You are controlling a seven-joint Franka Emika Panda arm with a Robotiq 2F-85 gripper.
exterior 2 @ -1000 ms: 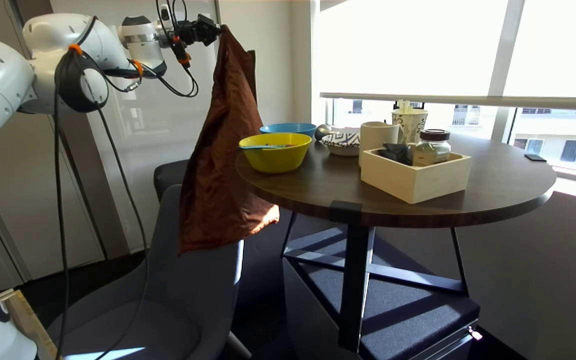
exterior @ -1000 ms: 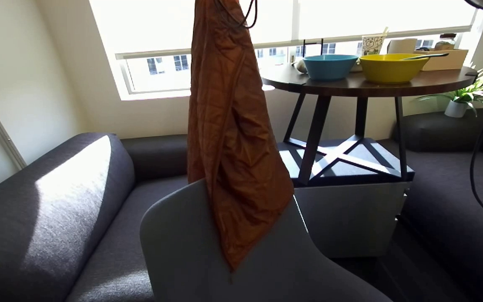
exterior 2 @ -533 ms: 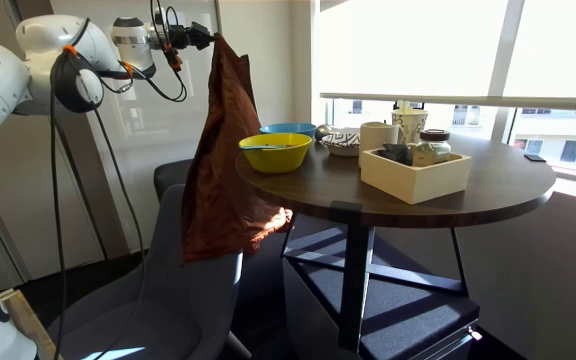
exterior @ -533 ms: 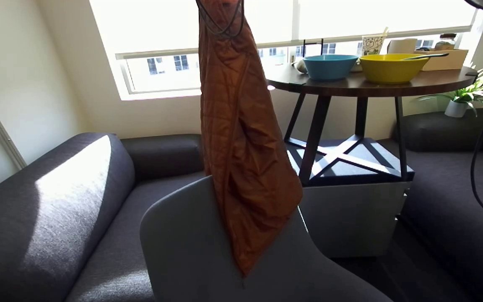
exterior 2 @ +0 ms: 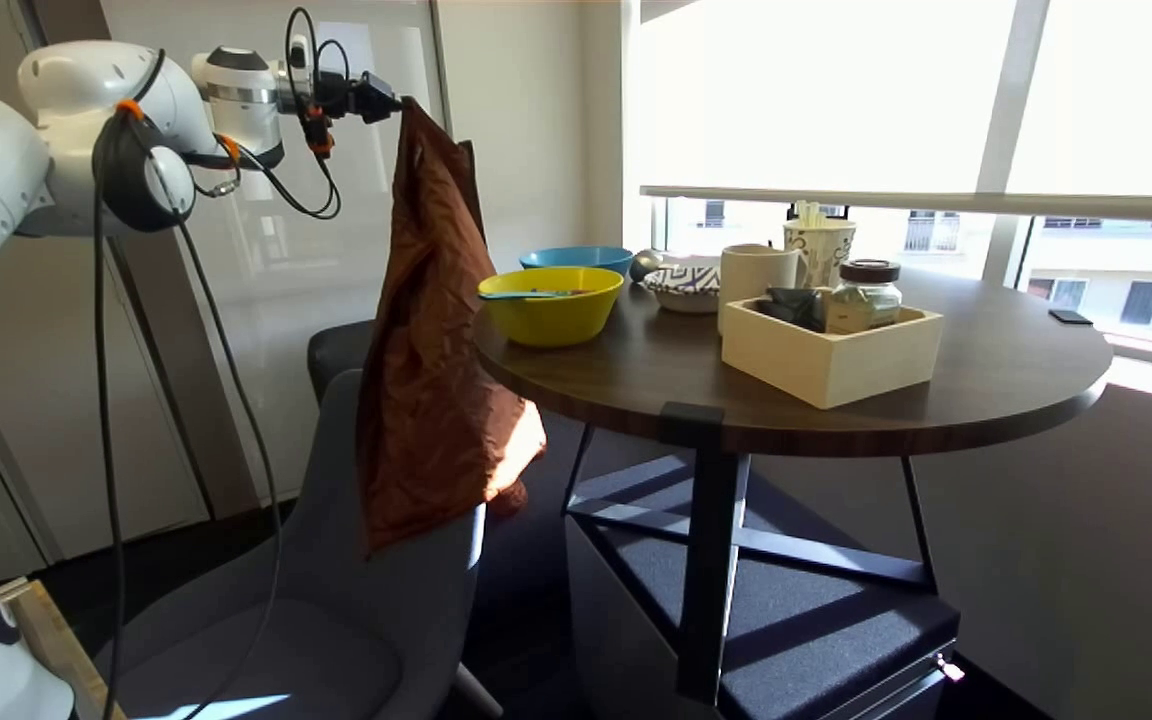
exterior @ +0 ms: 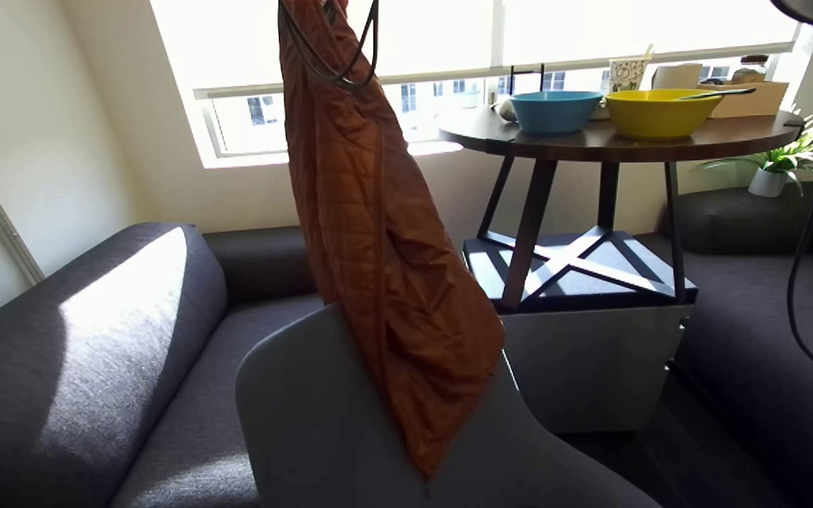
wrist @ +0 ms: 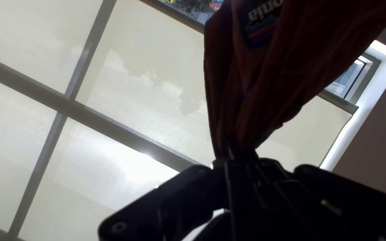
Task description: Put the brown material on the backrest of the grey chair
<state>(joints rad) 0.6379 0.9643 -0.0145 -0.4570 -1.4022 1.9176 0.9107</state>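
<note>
Fingers [wrist: 219, 175] are pinched on the gathered top end of the brown material [exterior 2: 431, 360], held high, likely so the loose length can straddle the backrest [exterior: 293, 395] of the grey chair [exterior 2: 336, 580]. Its lower corner hangs in front of the backrest, another part seems to drop behind; letting go this high would risk a slide-off.

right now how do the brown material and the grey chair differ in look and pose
Colour: the brown material is rusty brown, while the grey chair is plain grey. Surface: the material is creased, the chair looks smooth. Pose: the material hangs from the gripper, while the chair stands upright, ungripped. Shared: both are partly sunlit in an exterior view.
</note>
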